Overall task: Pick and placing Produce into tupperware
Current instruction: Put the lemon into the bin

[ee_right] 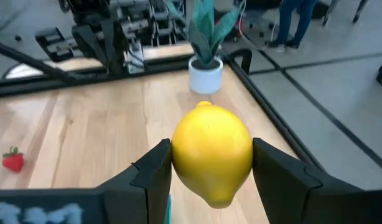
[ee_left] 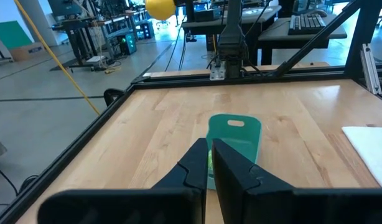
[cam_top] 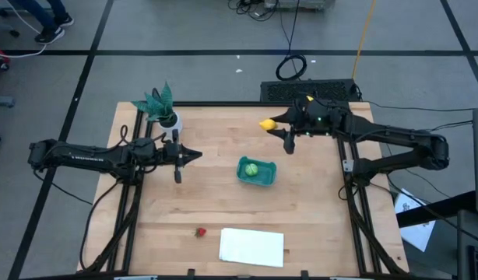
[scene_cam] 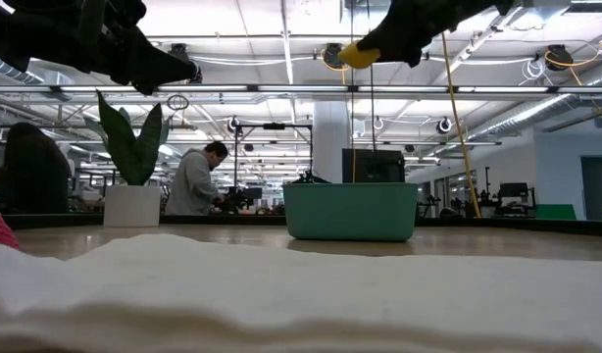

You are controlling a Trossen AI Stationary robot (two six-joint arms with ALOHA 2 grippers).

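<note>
Right claw [ee_right: 211, 171] clamped on the lemon [ee_right: 211, 160], raised beyond the tub [cam_top: 256, 172]; left claw [ee_left: 208, 163] shut, empty.

No text, label, brand, number or sign can be read in any of the views. The right wrist view shows pale marks on the dark gripper body at the edge of the picture, but they are too blurred to make out as letters. The left arm [cam_top: 83, 155] carries a faint light marking along its dark link in the high view, too small to read.
</note>
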